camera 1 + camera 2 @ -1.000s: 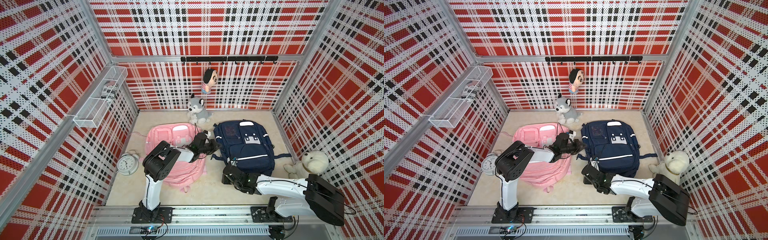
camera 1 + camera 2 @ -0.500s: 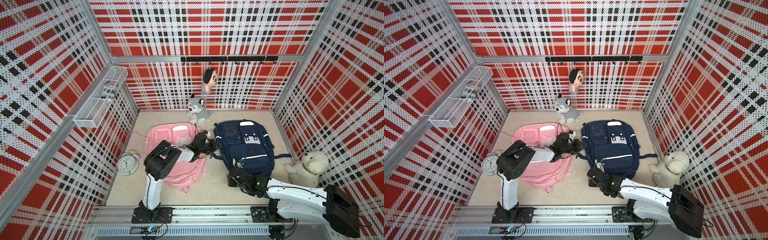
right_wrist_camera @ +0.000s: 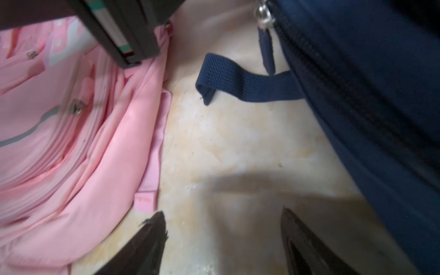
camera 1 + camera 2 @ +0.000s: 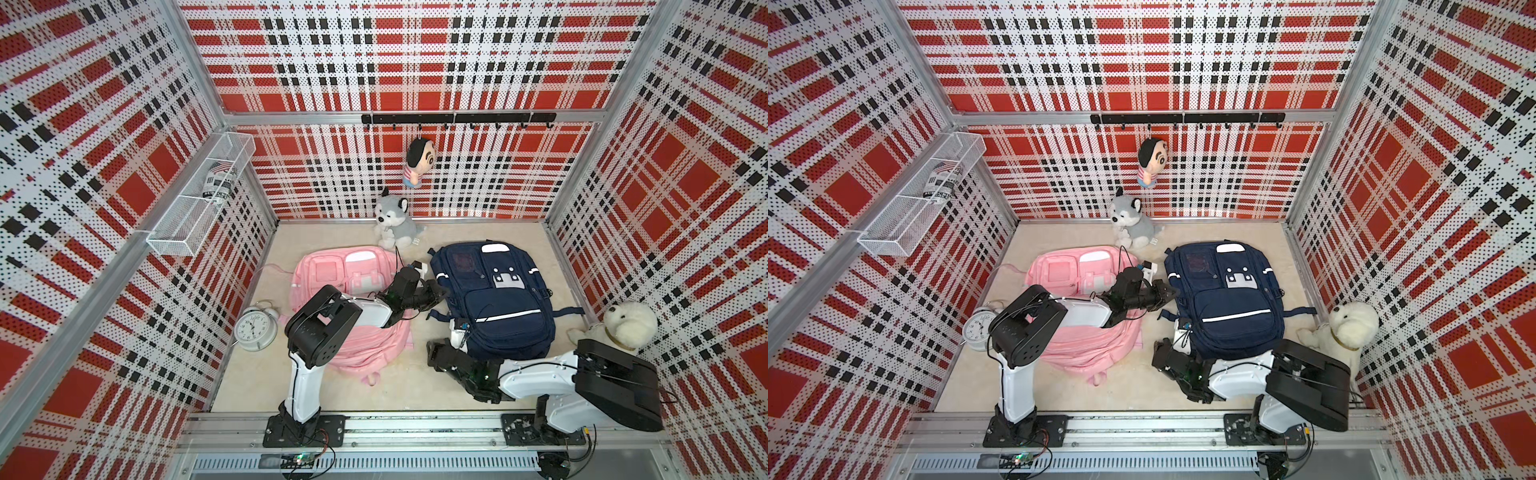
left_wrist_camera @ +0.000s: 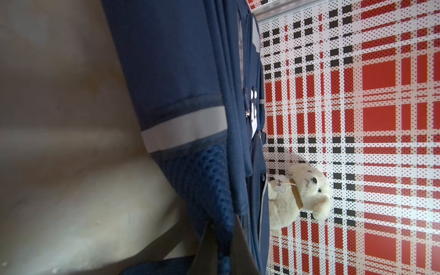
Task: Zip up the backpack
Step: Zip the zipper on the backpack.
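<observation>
wire basket (image 4: 195, 208): one rolled newspaper (image 4: 218, 183).
left gripper (image 4: 439, 291) clenched at navy backpack (image 4: 498, 303) edge; right gripper (image 3: 223, 221) released, empty, low beside it.

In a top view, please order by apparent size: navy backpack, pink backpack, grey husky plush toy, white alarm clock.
1. Navy fabric backpack and pink fabric backpack: alike; the left arm partly covers the pink one.
2. Grey husky plush toy.
3. Round white alarm clock, slightly smaller.

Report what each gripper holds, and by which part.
Right gripper: open, holding nothing. Left gripper: shut at the navy backpack's side edge, apparently pinching the fabric there. The exact hold is hidden.
</observation>
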You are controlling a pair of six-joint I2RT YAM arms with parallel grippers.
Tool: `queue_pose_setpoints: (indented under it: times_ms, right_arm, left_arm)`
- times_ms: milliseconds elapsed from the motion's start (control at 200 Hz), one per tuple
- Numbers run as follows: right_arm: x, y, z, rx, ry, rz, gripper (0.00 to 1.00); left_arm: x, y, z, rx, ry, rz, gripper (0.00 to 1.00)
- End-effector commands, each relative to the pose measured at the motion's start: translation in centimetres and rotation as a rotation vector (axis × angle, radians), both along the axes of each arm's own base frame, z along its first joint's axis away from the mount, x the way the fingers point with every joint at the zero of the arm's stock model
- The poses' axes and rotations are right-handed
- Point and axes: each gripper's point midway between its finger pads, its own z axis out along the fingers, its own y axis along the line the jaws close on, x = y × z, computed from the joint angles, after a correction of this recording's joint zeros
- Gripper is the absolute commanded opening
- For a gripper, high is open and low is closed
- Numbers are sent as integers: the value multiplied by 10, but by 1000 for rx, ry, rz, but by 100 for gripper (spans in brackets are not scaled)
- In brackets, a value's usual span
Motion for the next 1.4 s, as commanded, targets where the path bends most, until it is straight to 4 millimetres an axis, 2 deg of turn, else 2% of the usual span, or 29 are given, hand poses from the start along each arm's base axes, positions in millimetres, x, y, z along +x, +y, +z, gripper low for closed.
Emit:
queue_pose_setpoints:
  times_ms: [0,251,486,706,937,1132,1398]
  right_arm:
    - [23,-5,21,5,-103,-194,80]
    - [39,-14,23,-82,-183,-350,80]
    - [45,-18,31,-114,-240,-380,76]
    - [62,-14,31,-94,-282,-361,70]
    - [69,-16,46,-97,-350,-364,67]
    - [83,-16,42,-74,-349,-355,58]
    - [92,-15,48,-66,-378,-322,33]
  left_arm:
    - [-11,-9,47,-94,-84,-28,2]
    - [-22,-4,51,-109,-81,-38,1]
    - [-22,4,47,-108,-76,-37,1]
    - [-27,2,52,-123,-75,-51,1]
    - [-31,0,50,-121,-69,-56,1]
    - [-33,0,50,-126,-65,-61,1]
    - [-33,1,47,-122,-61,-57,0]
